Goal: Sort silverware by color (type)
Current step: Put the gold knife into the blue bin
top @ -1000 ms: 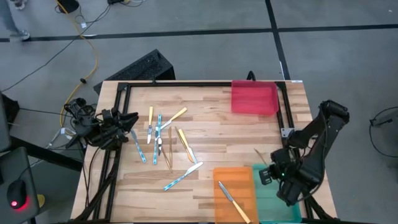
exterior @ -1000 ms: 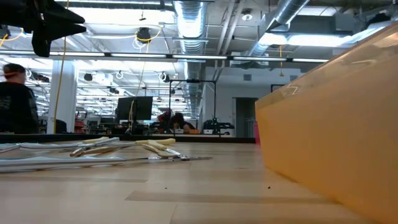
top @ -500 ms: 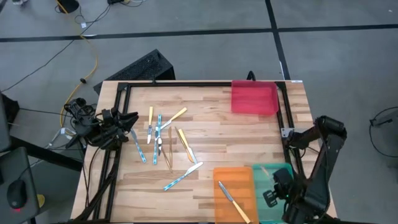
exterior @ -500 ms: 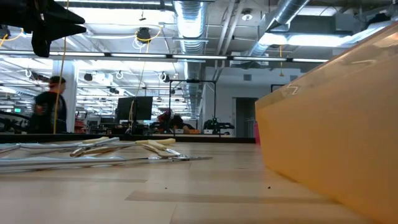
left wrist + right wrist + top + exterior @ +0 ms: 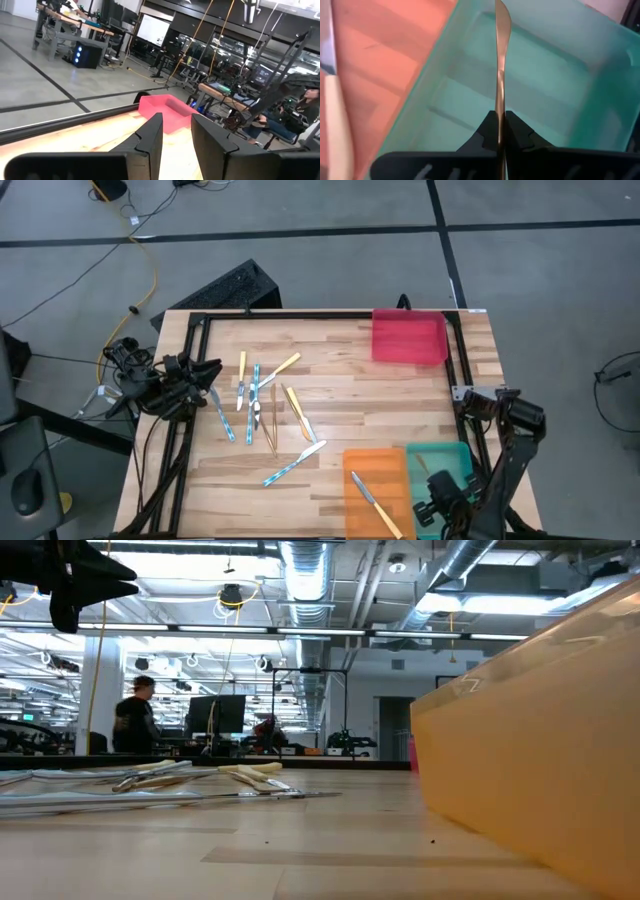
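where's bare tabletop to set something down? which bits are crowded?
Free: the wood between the silverware cluster and the red tray, running down to the orange tray. Crowded: the left-centre cluster, plus the near-right corner with the orange tray, teal tray and right gripper.

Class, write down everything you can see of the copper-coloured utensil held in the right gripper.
The copper-coloured utensil is a shiny metal knife, its slim handle widening into a rounded blade. The right gripper is shut on its lower end, both fingers touching it. It points out over the teal tray, above the tray's floor; nothing else touches it.
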Tool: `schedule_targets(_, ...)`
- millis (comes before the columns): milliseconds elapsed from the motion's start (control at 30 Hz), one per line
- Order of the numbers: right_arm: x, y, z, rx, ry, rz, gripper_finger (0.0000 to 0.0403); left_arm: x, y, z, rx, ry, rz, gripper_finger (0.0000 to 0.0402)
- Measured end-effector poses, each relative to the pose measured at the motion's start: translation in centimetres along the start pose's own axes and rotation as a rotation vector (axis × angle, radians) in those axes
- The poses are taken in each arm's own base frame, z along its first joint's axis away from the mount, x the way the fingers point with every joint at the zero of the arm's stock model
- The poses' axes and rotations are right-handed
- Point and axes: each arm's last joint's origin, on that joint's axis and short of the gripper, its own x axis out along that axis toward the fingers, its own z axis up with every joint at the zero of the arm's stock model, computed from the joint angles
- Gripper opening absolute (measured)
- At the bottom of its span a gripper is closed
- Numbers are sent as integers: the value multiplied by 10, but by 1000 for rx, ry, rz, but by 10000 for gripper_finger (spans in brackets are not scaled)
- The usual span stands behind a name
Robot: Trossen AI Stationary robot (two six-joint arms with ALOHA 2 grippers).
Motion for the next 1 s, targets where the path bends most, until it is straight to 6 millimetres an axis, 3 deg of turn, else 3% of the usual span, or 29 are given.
schedule_targets(433, 26, 11, -24, -18, 10, -27, 16, 0, 0, 0, -11, 0, 0, 89)
schedule_targets(767, 44, 13, -29, -4, 37, 2, 35, 0, 0, 0, -10, 0, 0, 89)
schedule_targets(1000, 45, 13, -29, -19, 45, 4, 37, 0, 0, 0, -9, 0, 1, 89)
